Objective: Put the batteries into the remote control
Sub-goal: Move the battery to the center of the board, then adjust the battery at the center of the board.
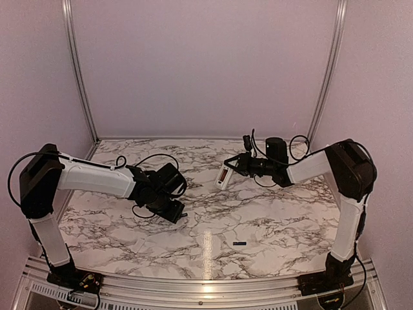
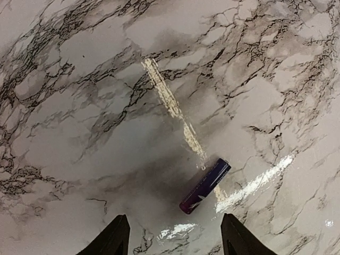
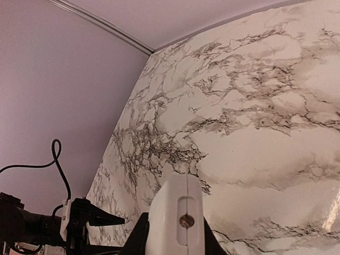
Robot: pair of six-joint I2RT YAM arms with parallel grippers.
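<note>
The remote control [image 1: 223, 175] is a small white handset held off the table at centre right. My right gripper [image 1: 236, 166] is shut on it. In the right wrist view the remote's white end [image 3: 176, 204] with a slot and a round metal contact stands up between the dark fingers of that gripper [image 3: 174, 243]. A dark purple battery [image 2: 205, 186] lies flat on the marble just ahead of my left gripper [image 2: 174, 218]. Its jaws are open with nothing between them. From above, the left gripper [image 1: 175, 213] points down at centre left, and a small dark battery [image 1: 239, 243] lies to its right, nearer the front.
The table top is white marble with dark veins [image 1: 271, 219], bounded by pale walls and metal rails [image 1: 80, 84]. Bright light streaks [image 2: 255, 183] reflect off the surface. The left arm's black fingers and cable [image 3: 79, 218] show at the lower left of the right wrist view.
</note>
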